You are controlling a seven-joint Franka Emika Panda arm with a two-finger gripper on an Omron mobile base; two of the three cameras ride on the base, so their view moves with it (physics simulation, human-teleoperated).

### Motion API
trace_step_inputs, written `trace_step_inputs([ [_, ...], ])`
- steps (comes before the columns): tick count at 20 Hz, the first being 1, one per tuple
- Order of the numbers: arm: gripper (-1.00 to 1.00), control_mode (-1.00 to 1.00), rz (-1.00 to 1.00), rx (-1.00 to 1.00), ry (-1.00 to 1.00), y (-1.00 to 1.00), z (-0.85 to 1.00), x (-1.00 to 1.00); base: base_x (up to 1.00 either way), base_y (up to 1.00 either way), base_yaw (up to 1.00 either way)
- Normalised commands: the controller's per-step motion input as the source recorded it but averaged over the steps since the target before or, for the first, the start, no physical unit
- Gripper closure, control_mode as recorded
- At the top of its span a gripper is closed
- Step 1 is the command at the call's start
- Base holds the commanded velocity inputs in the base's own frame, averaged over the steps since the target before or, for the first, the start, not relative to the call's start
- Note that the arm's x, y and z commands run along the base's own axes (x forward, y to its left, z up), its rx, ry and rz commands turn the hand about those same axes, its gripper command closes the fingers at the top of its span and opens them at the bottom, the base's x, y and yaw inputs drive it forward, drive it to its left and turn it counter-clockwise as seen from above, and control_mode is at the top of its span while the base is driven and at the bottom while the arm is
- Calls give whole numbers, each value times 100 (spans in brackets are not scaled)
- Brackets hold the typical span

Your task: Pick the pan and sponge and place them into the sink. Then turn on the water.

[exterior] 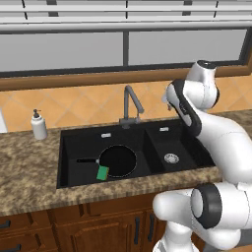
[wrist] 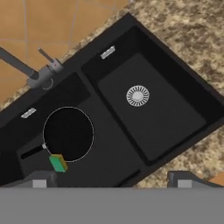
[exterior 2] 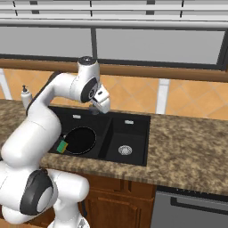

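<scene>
Counter (exterior: 29, 162) surface, speckled brown granite
Black double-basin sink (exterior: 155, 135) set into it; white soap dispenser (exterior: 39, 125) stands at the rear left

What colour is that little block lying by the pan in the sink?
The sponge is green with a yellowish layer on one side, clearest in the hand view.

A black double-basin sink (exterior 2: 133, 147) sits left of centre in a speckled brown counter (exterior 2: 187, 147). A round black pan (exterior 2: 81, 139) lies in its left basin, a small green sponge (exterior 2: 62, 145) touching the pan's lower left edge. The right basin holds a round metal drain (exterior 2: 125, 150). The white arm's gripper (exterior 2: 101, 107) hangs open above the sink's front part.
</scene>
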Motion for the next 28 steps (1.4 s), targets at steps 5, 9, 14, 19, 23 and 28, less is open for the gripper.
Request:
trace_step_inputs([
  [5,-100,-100,1,3,0,-78,-16,2,0,0,0],
  [9,-100,-100,25,10,-15,-11,-54,17,0,0,0],
  [14,-100,-100,26,9,-28,28,-41,36,0,0,0],
  [19,-100,-100,1,1,1,33,-17,63,0,0,0],
  [23,-100,-100,0,4,1,18,-8,59,0,0,0],
  [28,-100,-100,0,16,0,0,-26,41,0,0,0],
])
